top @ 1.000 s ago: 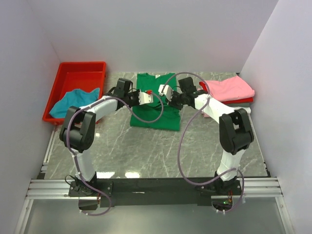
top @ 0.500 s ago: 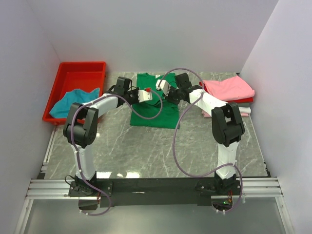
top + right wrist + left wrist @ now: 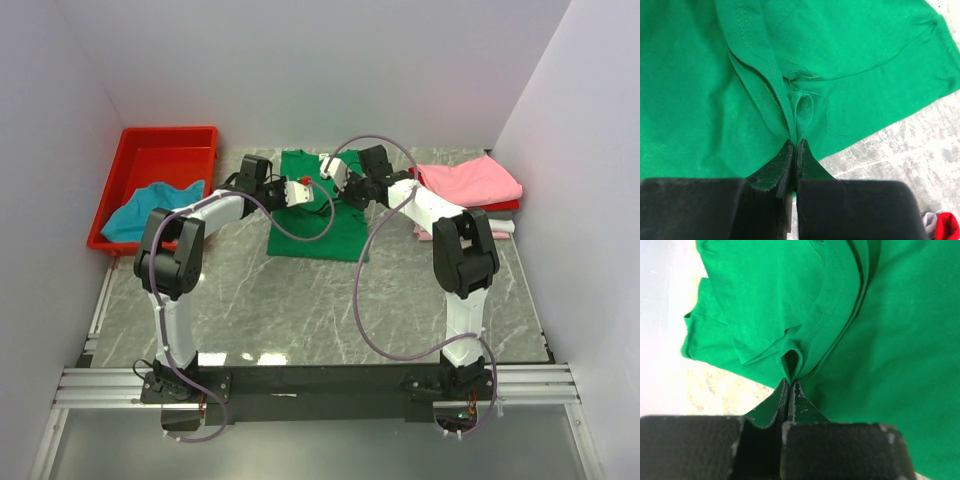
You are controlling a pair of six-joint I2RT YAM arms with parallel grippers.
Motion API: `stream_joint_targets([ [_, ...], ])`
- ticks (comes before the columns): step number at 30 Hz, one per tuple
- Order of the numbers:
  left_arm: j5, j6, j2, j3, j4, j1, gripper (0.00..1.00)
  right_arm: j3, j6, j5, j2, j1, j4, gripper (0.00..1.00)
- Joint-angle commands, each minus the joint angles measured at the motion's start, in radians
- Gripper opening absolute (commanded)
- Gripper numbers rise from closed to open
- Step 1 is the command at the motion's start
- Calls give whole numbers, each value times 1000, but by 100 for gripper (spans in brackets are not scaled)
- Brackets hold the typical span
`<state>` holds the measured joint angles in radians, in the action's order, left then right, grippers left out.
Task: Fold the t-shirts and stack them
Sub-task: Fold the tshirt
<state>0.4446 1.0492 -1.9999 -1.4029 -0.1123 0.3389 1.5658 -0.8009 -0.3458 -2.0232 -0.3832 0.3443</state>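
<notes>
On the marble counter (image 3: 300, 300), a bright green t-shirt (image 3: 318, 228) lies partly folded toward the far side. The left tool (image 3: 790, 384) and right tool (image 3: 794, 144) are each pinched tight on a doubled edge of it. The cloth looks light and limp, so it will likely sag and is best gripped through stitched, layered hems. A folded pink t-shirt (image 3: 470, 178) lies at the far right.

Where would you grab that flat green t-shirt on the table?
Probably at a folded edge, coming in low from its side: the green t-shirt lies flat, so only doubled edges offer a ridge. The left gripper and right gripper each pinch one.
</notes>
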Motion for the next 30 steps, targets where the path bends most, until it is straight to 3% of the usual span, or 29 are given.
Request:
stream_joint_targets([
  [1, 31, -21, -17, -41, 37, -6, 0, 39, 17, 14, -19, 10, -25, 0],
  [15, 0, -67, -59, -71, 92, -9, 0, 97, 55, 47, -72, 24, -36, 0],
  [16, -12, -84, -65, -71, 105, -9, 2, 99, 77, 60, -74, 24, -45, 7],
  [18, -102, -177, -76, -71, 161, -9, 17, 99, 126, 138, -81, 24, -114, 27],
  [19, -136, -223, -77, -73, 230, -11, 43, 99, 168, 161, -85, 24, -137, 36],
  [21, -222, -334, -82, -103, 261, -11, 80, 85, 212, 241, -78, 29, -215, 46],
  [22, -281, -360, -79, -117, 275, -12, 85, 74, 260, 270, -74, 29, -249, 56],
  [24, -313, -434, -50, -145, 290, -23, 99, 74, 281, 306, -66, 30, -283, 64],
  [28, -394, -564, 38, -159, 300, -37, 99, 86, 322, 318, -43, 47, -262, 66],
  [30, -307, -606, 111, -153, 214, -51, 99, 73, 310, 237, 4, 64, -200, 67],
])
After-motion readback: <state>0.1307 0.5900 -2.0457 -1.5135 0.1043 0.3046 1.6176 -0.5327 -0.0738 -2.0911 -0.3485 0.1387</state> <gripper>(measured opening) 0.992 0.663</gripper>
